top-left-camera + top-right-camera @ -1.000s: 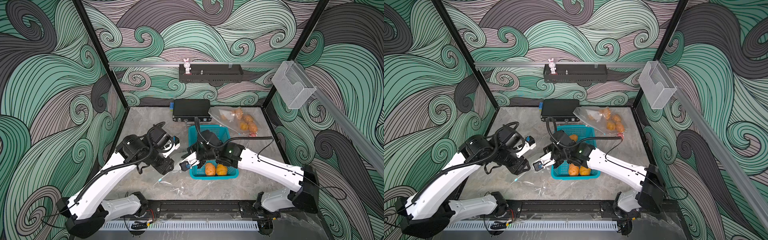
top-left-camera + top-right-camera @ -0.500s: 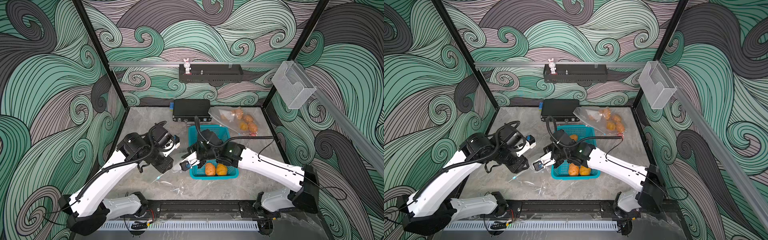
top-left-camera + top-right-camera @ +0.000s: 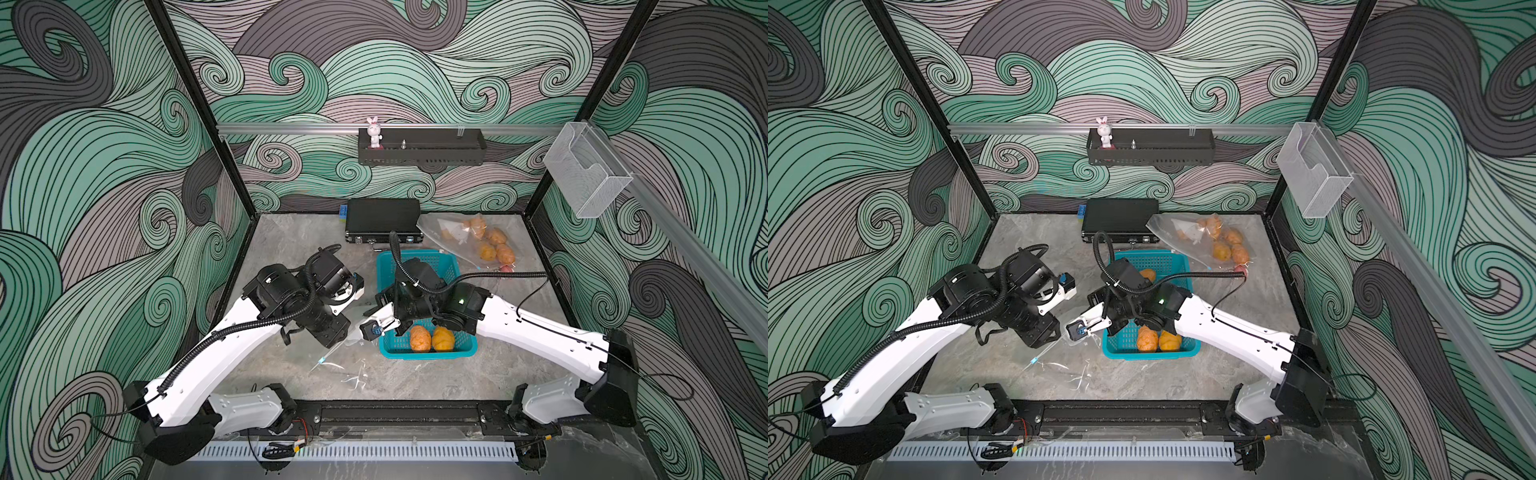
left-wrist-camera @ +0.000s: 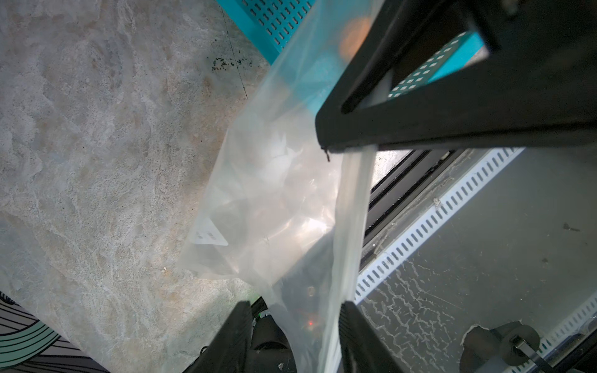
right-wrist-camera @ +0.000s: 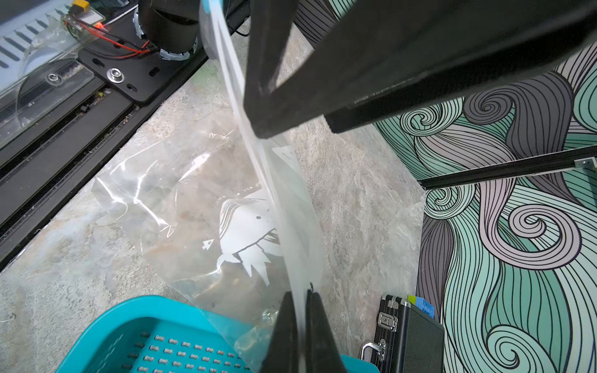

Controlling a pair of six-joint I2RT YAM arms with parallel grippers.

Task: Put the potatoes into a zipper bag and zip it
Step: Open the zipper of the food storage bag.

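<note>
An empty clear zipper bag (image 3: 338,359) (image 3: 1054,359) hangs between my two grippers, left of the teal basket (image 3: 415,266), with its lower part on the table. My right gripper (image 5: 298,297) (image 3: 370,330) is shut on the bag's (image 5: 210,210) rim strip. My left gripper (image 4: 294,310) (image 3: 330,336) is open, and the bag's film (image 4: 274,193) passes between its fingers (image 4: 239,323). Two orange-tan potatoes (image 3: 430,338) (image 3: 1156,340) lie at the near end of the basket. A third potato (image 3: 1147,274) peeks out behind the right wrist.
A second clear bag (image 3: 478,245) with several potatoes lies at the back right. A black case (image 3: 382,220) stands against the back wall. The black rail (image 3: 395,411) runs along the table's front edge. Bare stone surface (image 3: 291,245) lies left of the basket.
Both arms hold almost the same pose. The left arm has shifted slightly, its gripper still near the right gripper, and the bag stays stretched between them.
</note>
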